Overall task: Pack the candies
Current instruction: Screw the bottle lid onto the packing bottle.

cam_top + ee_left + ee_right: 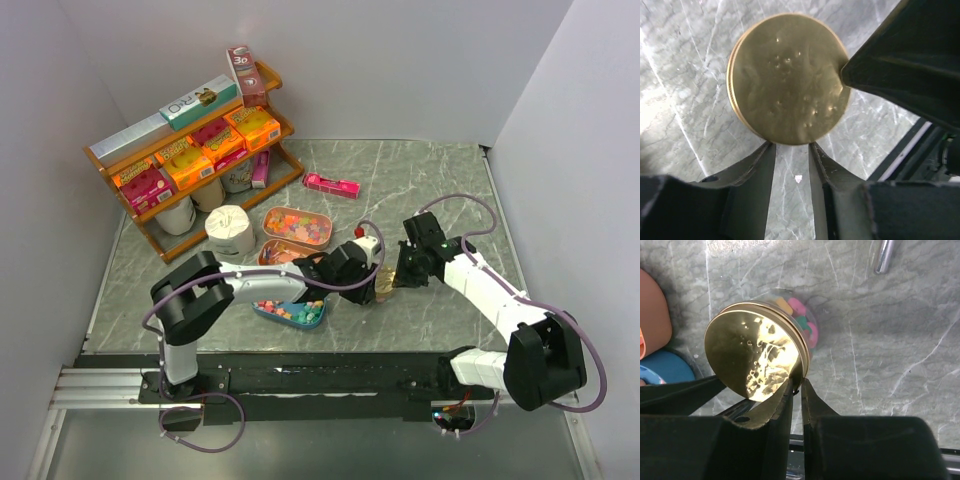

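A small clear jar holds candies and stands at mid-table. Its gold lid sits tilted over the mouth and hides the jar in the left wrist view. My right gripper is shut on the lid's rim. My left gripper reaches in from the left. Its jaws stand a narrow gap apart and their tips show at the lid's near edge. More candies lie in a peach tray and a blue tray.
A wooden shelf with orange and pink boxes stands at the back left, white rolls in front of it. A pink box lies behind the trays. A metal rod lies past the jar.
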You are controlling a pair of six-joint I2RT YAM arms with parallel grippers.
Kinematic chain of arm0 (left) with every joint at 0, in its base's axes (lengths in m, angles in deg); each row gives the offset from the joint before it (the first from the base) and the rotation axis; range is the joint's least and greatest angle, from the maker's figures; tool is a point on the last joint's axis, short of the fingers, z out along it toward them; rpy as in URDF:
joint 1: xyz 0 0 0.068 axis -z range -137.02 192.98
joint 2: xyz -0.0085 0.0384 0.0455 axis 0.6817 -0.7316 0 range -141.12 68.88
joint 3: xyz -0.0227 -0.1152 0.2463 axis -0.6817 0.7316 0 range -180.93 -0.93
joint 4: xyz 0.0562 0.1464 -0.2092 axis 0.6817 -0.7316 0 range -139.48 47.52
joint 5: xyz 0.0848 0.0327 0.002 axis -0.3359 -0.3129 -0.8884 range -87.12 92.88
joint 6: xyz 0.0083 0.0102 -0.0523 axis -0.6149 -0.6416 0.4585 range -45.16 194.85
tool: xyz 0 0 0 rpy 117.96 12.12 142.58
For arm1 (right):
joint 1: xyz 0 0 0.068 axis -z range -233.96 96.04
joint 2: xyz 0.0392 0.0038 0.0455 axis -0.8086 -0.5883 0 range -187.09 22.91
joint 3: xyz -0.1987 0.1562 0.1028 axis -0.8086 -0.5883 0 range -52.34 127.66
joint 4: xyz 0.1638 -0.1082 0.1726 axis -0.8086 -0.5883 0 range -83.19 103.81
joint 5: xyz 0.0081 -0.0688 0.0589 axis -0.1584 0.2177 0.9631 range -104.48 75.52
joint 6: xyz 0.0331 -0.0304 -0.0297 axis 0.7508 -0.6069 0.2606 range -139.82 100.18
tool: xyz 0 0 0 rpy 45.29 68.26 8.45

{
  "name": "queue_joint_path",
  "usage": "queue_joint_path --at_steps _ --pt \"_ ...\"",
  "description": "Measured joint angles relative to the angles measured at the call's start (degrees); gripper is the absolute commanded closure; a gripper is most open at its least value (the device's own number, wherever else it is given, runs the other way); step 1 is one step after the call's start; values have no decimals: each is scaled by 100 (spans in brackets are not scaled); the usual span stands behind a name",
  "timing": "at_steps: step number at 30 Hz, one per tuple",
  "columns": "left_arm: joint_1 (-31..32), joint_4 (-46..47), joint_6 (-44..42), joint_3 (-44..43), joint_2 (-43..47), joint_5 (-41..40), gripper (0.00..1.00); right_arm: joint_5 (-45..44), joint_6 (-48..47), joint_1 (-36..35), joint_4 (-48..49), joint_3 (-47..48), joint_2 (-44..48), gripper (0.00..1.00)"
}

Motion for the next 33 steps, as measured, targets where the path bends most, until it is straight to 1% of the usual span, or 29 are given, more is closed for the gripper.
queue_joint_path --at_steps 4,7,11,12,14,15,16,17,19,24,26,28,30,33 --pt "28 101 4 94 -149 -28 64 2 37 0 109 -48 7 85" --pt "39 160 11 229 -179 -33 62 13 76 0 190 -90 31 85" --pt "55 389 22 455 -179 -138 49 20 111 0 225 -103 44 83" --pt "57 457 28 511 -179 -179 42 15 120 0 208 -94 44 79" --pt "72 673 22 654 -179 -289 33 11 118 -7 127 -44 33 73" --pt "83 811 15 719 -153 -330 30 13 127 -11 83 -24 20 66" --pt "103 925 7 780 -122 -402 28 13 118 -20 4 15 0 64" --pt "120 1054 -9 859 -87 -466 24 13 103 -26 -87 61 -17 63" --pt "149 1290 -20 1051 13 -599 24 20 46 -35 -264 149 -44 60" --pt "181 1965 -131 1537 315 -769 29 76 -85 -37 -527 420 -109 59" --pt "184 2315 -173 1679 350 -800 31 118 -142 -39 -531 522 -190 61" --pt "184 2583 -245 1794 350 -811 30 155 -184 -42 -557 586 -289 68" --pt "186 2723 -264 1869 361 -822 30 170 -210 -44 -586 603 -387 72" --pt "188 2820 -264 1952 509 -831 28 164 -205 -44 -688 601 -444 72"
